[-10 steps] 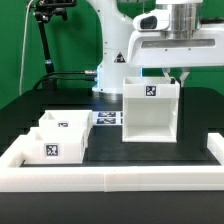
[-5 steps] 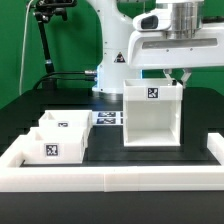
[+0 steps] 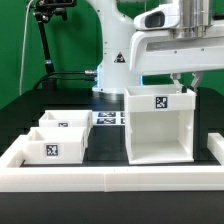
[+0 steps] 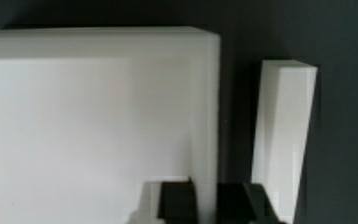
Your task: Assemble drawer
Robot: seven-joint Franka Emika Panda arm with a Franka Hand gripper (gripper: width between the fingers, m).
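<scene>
Exterior view first: my gripper (image 3: 183, 81) sits at the top right edge of the housing (image 3: 160, 135). The front tray (image 3: 52, 148) and back tray (image 3: 64, 122) lie well apart from the housing, toward the exterior view's left, and the border wall (image 3: 110, 180) is just in front of it. Wrist view: the fingers (image 4: 176, 205) look pinched on one thin housing wall. I reckon a grip that high and narrow could let it twist, tip, or snag the border wall.

Black table (image 3: 104, 146) as I view it: drawer housing (image 3: 160, 132) at my jaws; two trays (image 3: 50, 148) (image 3: 66, 122) well apart from them; marker board (image 3: 108, 118) between; border wall (image 3: 110, 181) around the edge.
</scene>
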